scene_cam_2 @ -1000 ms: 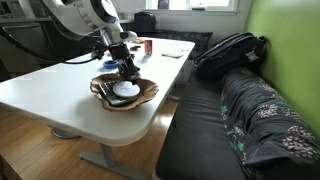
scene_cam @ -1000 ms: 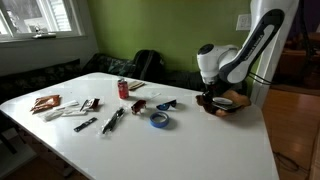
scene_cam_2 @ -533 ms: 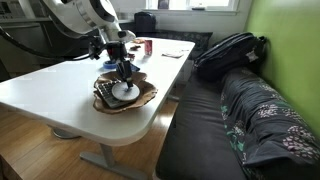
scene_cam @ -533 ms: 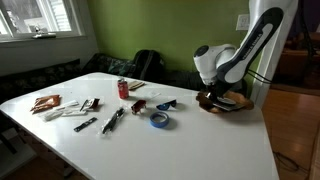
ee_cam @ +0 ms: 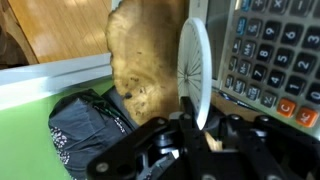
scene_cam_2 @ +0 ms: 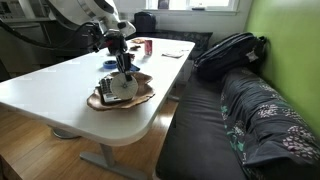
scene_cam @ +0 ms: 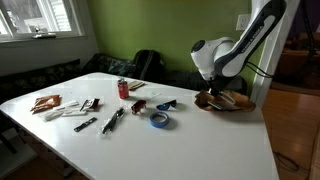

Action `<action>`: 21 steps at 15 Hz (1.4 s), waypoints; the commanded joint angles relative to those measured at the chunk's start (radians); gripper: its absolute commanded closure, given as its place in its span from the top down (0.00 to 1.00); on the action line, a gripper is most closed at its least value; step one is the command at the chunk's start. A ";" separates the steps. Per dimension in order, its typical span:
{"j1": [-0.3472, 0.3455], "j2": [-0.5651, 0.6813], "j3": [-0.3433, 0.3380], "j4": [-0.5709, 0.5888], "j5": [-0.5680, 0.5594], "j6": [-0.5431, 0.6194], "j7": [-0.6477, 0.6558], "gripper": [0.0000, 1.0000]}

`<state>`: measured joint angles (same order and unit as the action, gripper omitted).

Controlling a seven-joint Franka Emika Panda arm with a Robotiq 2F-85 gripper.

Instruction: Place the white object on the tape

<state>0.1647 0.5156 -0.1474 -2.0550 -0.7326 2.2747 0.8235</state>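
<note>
Wrist view: jaws pinch the white object (ee_cam: 197,75) on edge (face vertical), bowl (ee_cam: 150,60) behind it

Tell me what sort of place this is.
Probably a home dining nook: a white table, a cushioned bench along a green wall, and a window.

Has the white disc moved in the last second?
Yes. The white disc lay flat in the wooden bowl; now it stands on edge, held in the end effector.
</note>
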 commanded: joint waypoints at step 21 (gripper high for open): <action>0.173 -0.204 0.212 -0.190 -0.198 0.180 -0.128 0.04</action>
<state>0.2690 0.2802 0.1076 -2.2941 -0.7629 2.4705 0.5499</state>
